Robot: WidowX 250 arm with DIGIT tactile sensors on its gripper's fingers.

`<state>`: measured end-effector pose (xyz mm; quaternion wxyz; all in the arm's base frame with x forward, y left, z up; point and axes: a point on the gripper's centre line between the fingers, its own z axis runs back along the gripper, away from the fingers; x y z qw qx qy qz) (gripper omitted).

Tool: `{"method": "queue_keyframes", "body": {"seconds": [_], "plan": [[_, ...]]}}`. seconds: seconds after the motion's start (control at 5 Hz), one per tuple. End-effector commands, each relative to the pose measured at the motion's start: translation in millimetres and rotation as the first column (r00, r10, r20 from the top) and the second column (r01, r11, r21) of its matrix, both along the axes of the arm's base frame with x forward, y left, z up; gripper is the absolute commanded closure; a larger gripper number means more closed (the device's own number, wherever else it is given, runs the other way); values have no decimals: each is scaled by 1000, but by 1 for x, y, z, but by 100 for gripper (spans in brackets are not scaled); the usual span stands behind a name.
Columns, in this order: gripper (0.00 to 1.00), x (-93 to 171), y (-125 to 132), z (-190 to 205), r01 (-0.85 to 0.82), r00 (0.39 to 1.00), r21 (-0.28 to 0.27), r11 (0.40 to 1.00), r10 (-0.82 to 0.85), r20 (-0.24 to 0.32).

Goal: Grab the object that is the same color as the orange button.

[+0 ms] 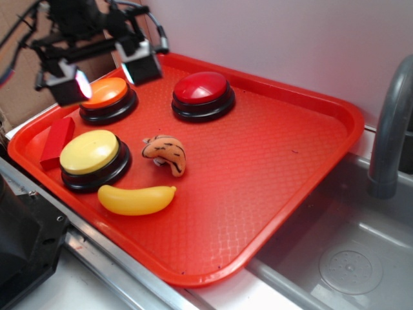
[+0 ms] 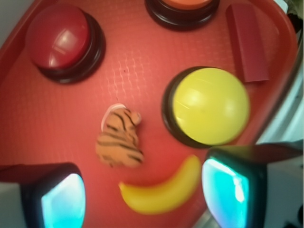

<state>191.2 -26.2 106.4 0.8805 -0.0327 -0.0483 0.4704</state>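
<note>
Three round push buttons sit on a red plastic tray (image 1: 290,161) that rests beside a metal sink (image 1: 348,258) with a grey faucet (image 1: 390,129) at the right edge of the exterior view. The orange button (image 1: 106,94), domed on a black base, is at the tray's far left. A red button (image 1: 202,89) lies to its right, near the back rim. A yellow button (image 1: 90,152) is closer to the front, below the orange one.

The small plush tiger (image 1: 166,154), orange-tan with dark brown stripes and a curved body, lies on the tray floor just right of the yellow button, apart from it and roughly in front of the gap between the orange and red buttons. A yellow plastic banana (image 1: 137,199) lies in front of the yellow button, touching or nearly touching its base. A red block (image 1: 57,142) rests near the tray's left rim, beside the yellow button.

The gripper (image 1: 106,74) hangs high above the area by the yellow button, tiger and banana, its two fingers spread wide apart with nothing between them. Its pads glow pale.

From the wrist camera, the plush tiger (image 2: 119,137) lies in the middle of the frame, with the banana (image 2: 161,191) just below it, the yellow button (image 2: 209,105) to the right, the red button (image 2: 62,39) at upper left and the block (image 2: 247,42) at upper right. The orange button (image 2: 183,4) is cut off by the top edge. Both fingertips (image 2: 61,199) show at the bottom corners, clear of the toy.
</note>
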Motion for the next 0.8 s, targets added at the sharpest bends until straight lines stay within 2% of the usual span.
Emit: {"method": "queue_keyframes", "body": {"seconds": [0.0, 0.2, 0.4, 0.6], "plan": [[0, 28, -5, -45, -47, 998, 60, 997, 45, 41], [0, 33, -5, -62, -41, 999, 64, 997, 40, 20], [0, 34, -6, -78, -11, 1000, 30, 999, 11, -22], [12, 33, -12, -86, 24, 999, 65, 998, -22, -42]]}}
